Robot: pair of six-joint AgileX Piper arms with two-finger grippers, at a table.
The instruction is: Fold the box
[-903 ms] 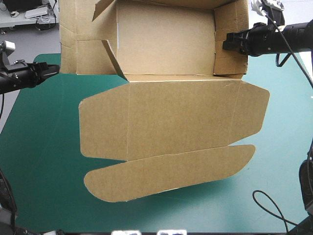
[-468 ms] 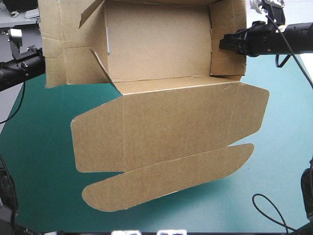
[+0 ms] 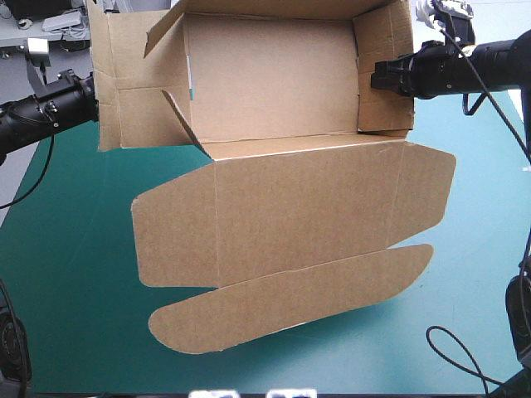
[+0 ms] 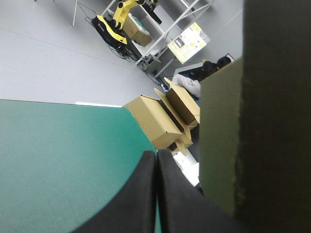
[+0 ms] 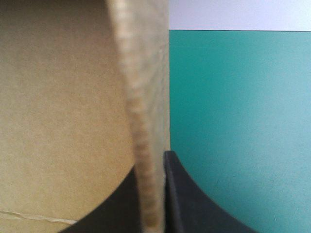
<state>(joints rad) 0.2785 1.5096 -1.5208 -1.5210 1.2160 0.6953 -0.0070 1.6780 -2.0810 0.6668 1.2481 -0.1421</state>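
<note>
The brown box (image 3: 274, 75) hangs above the teal-green table (image 3: 66, 249), back and side walls raised, interior facing the high view. Its flat lid (image 3: 299, 215) and rounded tuck flap (image 3: 290, 298) slope down toward the near edge. My right gripper (image 3: 377, 76) is shut on the box's right wall; in the right wrist view the board's edge (image 5: 141, 97) runs between the black fingers (image 5: 182, 194). My left gripper (image 3: 93, 93) is at the outer edge of the left wall flap (image 3: 124, 91). Its fingers (image 4: 141, 194) meet with nothing between them, and the board (image 4: 272, 121) stands just beside them.
Bare teal-green cover (image 3: 481, 249) lies to the right of the lid and along the near edge. In the left wrist view several more brown boxes (image 4: 160, 116) stand beyond the table's edge.
The box's left side swung left over the left gripper, then came back right. The left arm has risen to the left flap's edge. The right gripper kept its hold on the right wall.
</note>
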